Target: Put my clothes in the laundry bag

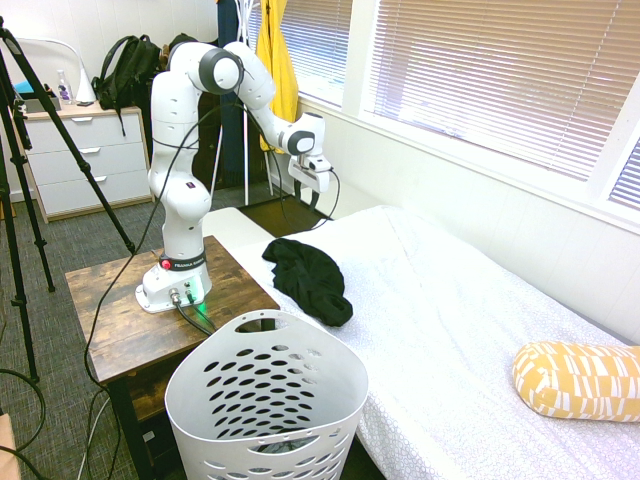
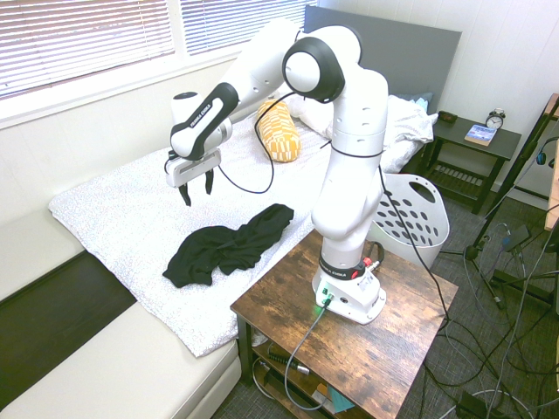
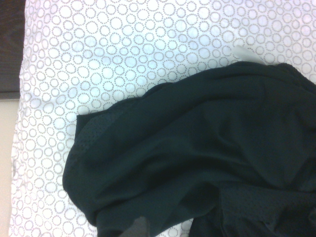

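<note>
The clothes (image 1: 308, 280) are one crumpled black garment lying on the white dotted bedsheet near the bed's edge, also seen in the second exterior view (image 2: 229, 244) and filling much of the wrist view (image 3: 197, 158). My gripper (image 2: 197, 188) hangs open and empty in the air over the bed, pointing down, a little above and beyond the garment and apart from it; the first exterior view shows it too (image 1: 316, 198). The laundry bag (image 1: 265, 400) is a white holed basket standing on the floor beside the bed and the wooden table, seen again from the other side (image 2: 410, 218).
The wooden table (image 1: 110, 290) bearing the arm stands against the bed. A yellow patterned pillow (image 1: 580, 380) lies further along the bed. A yellow garment (image 1: 275, 50) hangs by the window. A white dresser (image 1: 80, 160) stands behind, and a dark nightstand (image 2: 472, 140) sits by the headboard.
</note>
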`<state>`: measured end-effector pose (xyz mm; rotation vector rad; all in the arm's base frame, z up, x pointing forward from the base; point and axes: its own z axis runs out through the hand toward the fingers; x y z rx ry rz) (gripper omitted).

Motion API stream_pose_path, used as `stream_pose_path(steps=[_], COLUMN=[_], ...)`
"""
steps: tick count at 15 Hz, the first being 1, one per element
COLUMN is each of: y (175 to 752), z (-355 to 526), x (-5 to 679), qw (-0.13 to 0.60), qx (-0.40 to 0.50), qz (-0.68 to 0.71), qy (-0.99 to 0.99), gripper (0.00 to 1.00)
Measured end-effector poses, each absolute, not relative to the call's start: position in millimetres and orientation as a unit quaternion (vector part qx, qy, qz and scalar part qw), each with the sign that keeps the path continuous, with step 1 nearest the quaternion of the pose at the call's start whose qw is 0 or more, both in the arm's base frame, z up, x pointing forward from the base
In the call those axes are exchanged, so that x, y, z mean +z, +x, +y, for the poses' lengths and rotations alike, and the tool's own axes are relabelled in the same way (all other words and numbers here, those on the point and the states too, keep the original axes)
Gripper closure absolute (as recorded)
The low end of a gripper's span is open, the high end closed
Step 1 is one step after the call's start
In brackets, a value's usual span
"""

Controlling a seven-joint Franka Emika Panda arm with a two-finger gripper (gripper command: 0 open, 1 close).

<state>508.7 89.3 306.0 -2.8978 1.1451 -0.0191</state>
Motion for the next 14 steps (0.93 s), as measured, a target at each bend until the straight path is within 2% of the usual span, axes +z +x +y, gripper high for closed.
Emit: stream_pose_path(steps=[14], y=[569.1], z=[133.2], x=[136.6], qw=[-0.056], qx=[0.048], qz=[0.365], qy=[-0.928], gripper=[0.0])
